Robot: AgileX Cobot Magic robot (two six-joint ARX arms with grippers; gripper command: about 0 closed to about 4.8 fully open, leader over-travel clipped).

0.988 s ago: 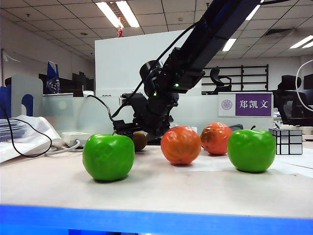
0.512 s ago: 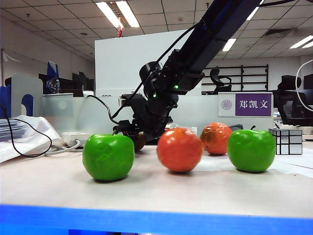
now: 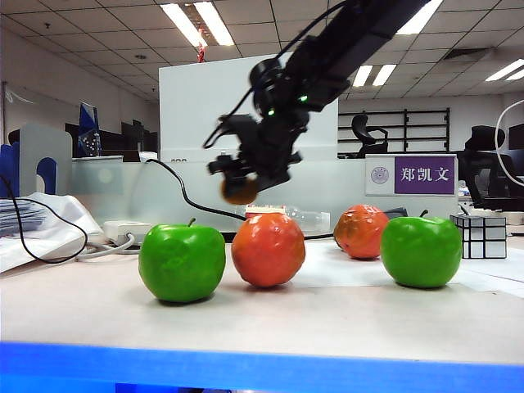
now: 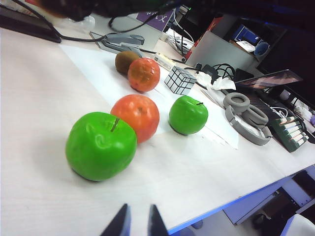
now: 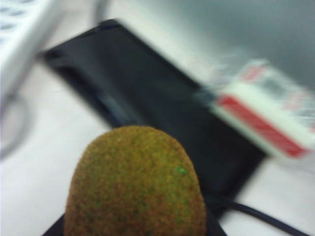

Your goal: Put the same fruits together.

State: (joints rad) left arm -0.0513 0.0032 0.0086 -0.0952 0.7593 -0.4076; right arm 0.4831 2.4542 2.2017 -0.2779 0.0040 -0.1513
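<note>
Two green apples stand on the table, one at the left (image 3: 182,264) (image 4: 101,146) and one at the right (image 3: 421,250) (image 4: 188,114). One orange fruit (image 3: 268,250) (image 4: 136,116) sits close beside the left apple. The other orange fruit (image 3: 360,231) (image 4: 143,74) lies further back, near the right apple. My right gripper (image 3: 242,185) hangs in the air above and behind the near orange fruit, shut on a fuzzy brown kiwi (image 3: 239,191) (image 5: 135,182) that hides its fingers. My left gripper (image 4: 139,219) hovers over the front edge of the table, shut and empty, short of the left apple.
A mirror cube (image 3: 483,236) (image 4: 180,80) stands at the far right. In the left wrist view a brown kiwi (image 4: 126,61) lies beside the far orange fruit. A black flat device (image 5: 147,113), cables, a white power strip (image 3: 123,231) and headphones (image 4: 246,115) lie around.
My right gripper has closed on the kiwi and lifted it off the table. The near orange fruit has rolled left toward the left apple.
</note>
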